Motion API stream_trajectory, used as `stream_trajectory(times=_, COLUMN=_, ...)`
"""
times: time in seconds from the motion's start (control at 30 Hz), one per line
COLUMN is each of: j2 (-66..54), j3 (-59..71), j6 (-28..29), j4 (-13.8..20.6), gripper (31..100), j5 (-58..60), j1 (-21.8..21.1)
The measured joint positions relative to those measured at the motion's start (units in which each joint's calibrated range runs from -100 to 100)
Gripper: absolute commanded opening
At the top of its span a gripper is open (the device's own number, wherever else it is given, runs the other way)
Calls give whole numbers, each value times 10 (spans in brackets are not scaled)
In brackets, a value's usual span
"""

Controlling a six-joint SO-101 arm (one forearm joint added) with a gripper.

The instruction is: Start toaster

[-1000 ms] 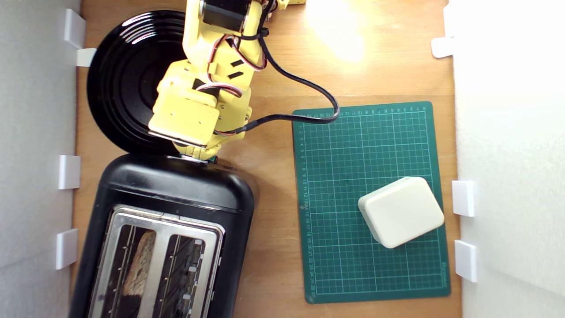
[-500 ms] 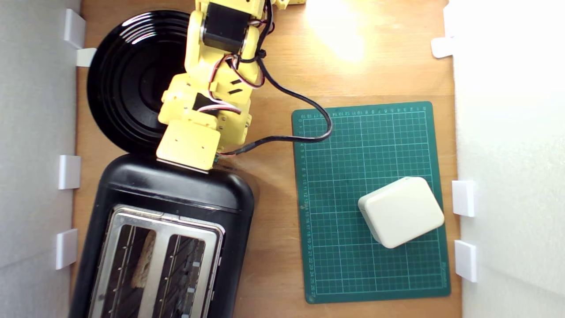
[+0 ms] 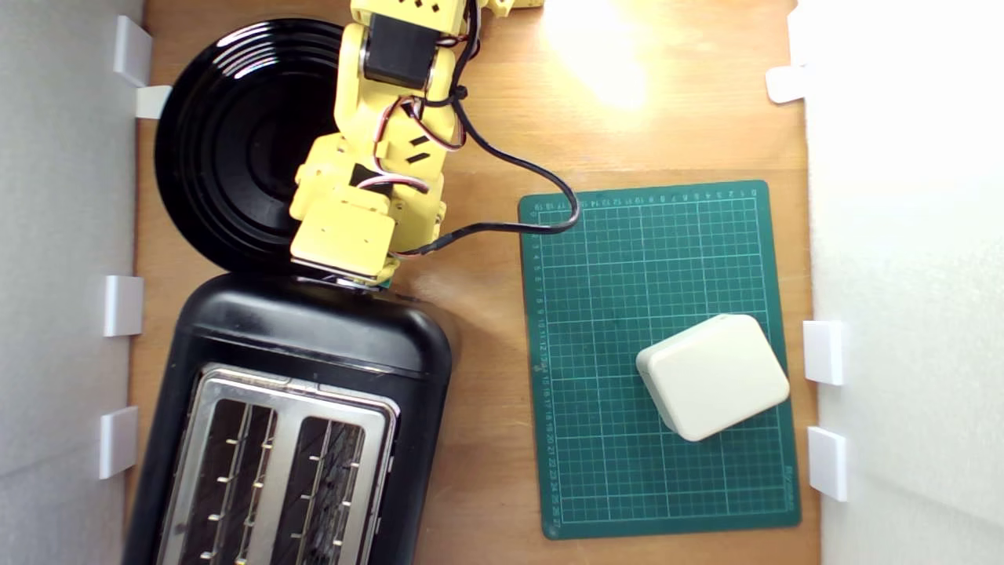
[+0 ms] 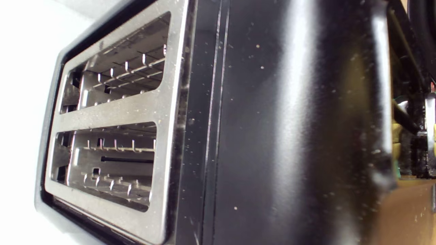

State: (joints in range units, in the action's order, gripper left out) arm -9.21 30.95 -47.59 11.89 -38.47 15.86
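The glossy black toaster [image 3: 314,337] lies at the lower left of the exterior view, and its metal top plate [image 3: 286,392] shows two dark slots with only wire guides inside. My yellow arm reaches down over the toaster's end nearest the plate. The wrist block covers the gripper [image 3: 362,280], which sits right at that end wall. A sliver of the teal lever [image 3: 385,281] peeks out beside it. In the wrist view the toaster [image 4: 272,136] fills the frame, both of its slots [image 4: 112,160] show no bread, and a green speck [image 4: 397,170] shows past its end.
A round black plate [image 3: 220,141] lies just beyond the toaster, partly under the arm. At the exterior view's right, a green cutting mat [image 3: 612,275] carries a cream box [image 3: 712,375]. The arm's black cable [image 3: 541,173] loops onto the mat. White walls with brackets line both sides.
The slice of bread that stood in one slot has sunk out of sight. The wrist has dropped lower at the toaster's end and shifted slightly toward the exterior view's right.
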Motion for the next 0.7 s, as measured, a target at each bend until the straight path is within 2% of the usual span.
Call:
stream_trajectory(times=0.3, j2=-4, j3=65, j6=0, j4=0, gripper=314, j5=41, j1=1)
stream_trajectory(times=0.4, j2=-5, j3=77, j6=0, j4=-15, gripper=314, j5=43, j1=2)
stream_trajectory(times=0.6, j2=-14, j3=127, j6=0, j4=-18, gripper=314, j5=93, j1=6)
stream_trajectory(times=0.7, j2=-18, j3=165, j6=-3, j4=-42, gripper=314, j5=134, j1=18)
